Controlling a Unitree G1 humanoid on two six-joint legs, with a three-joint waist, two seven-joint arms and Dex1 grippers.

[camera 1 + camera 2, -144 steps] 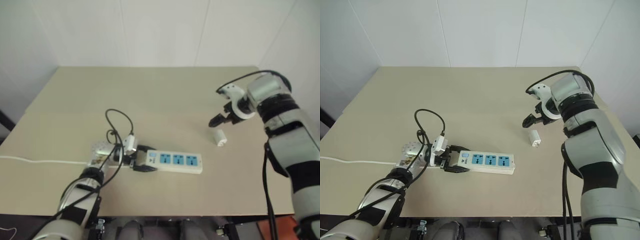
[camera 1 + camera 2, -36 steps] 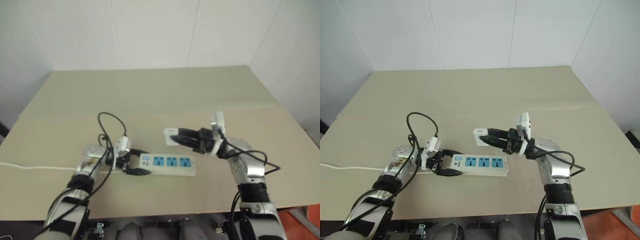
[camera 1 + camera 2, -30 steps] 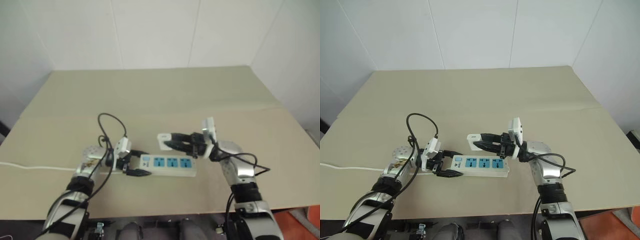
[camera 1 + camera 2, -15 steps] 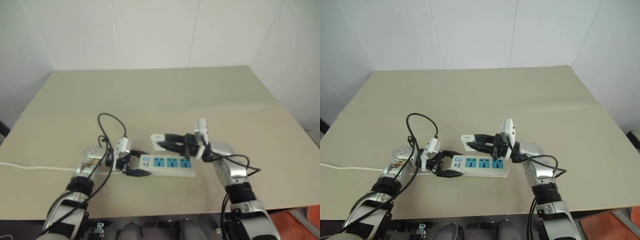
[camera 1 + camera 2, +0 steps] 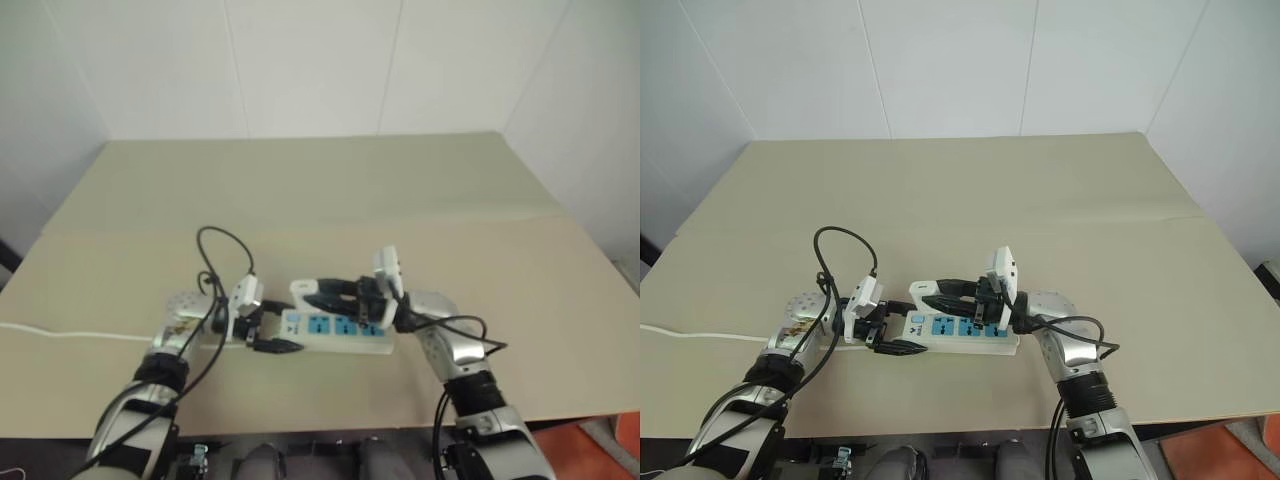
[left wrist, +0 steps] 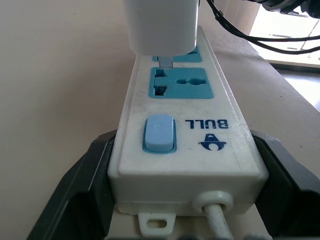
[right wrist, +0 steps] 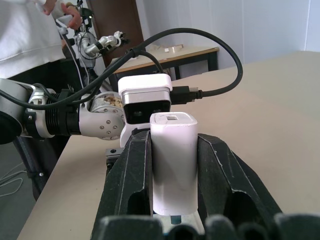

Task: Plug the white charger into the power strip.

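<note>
The power strip point(image 5: 345, 331) lies flat on the table, its blue sockets facing up. My left gripper point(image 5: 272, 331) is shut on its switch end, one black finger point(image 6: 82, 197) on each side. My right gripper point(image 5: 322, 293) is shut on the white charger point(image 5: 303, 291) and reaches in from the right, level over the strip. In the left wrist view the charger point(image 6: 161, 24) hangs close above the strip with a metal prong point(image 6: 164, 61) pointing down at the far edge of the socket point(image 6: 181, 82) nearest the switch point(image 6: 160, 134). In the right wrist view the charger point(image 7: 174, 159) stands upright between the fingers point(image 7: 131, 175).
The strip's white cable point(image 5: 70, 333) runs left off the table edge. A black cable loop point(image 5: 226, 250) rises over my left wrist. Open tan table point(image 5: 330, 190) lies behind the strip. A person in white point(image 7: 25, 30) stands past the table in the right wrist view.
My right gripper has carried the charger left along the strip toward its switch end and slightly lower. The left gripper and the strip have stayed put.
</note>
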